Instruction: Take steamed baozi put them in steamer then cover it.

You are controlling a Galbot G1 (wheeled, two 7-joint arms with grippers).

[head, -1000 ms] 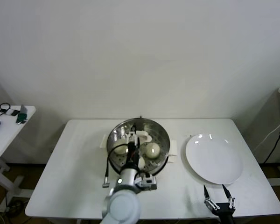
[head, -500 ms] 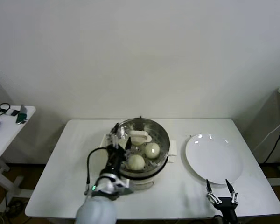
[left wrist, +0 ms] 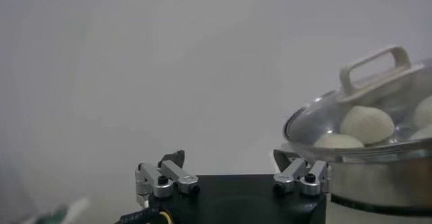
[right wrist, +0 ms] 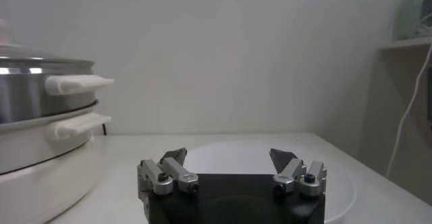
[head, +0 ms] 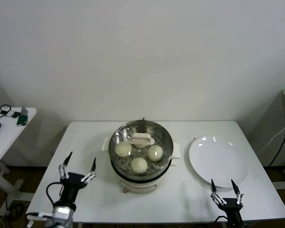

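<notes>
I am seeing the clear glass lid [head: 141, 138] covering the shiny steel steamer [head: 140, 156], 4 cream-white buns [head: 139, 164] visible inside; both the left tool [head: 77, 169] and right tool [head: 224, 190] are sitting spread and empty, so I am moving the left arm back over the white desk [head: 85, 142].

The steamer [head: 140, 159] sits mid-bench [head: 85, 142] with the cover [head: 141, 142] on it and four baozi [head: 138, 164] inside. A plate [head: 218, 161] lies to its right, a side table [head: 9, 124] far left.
</notes>
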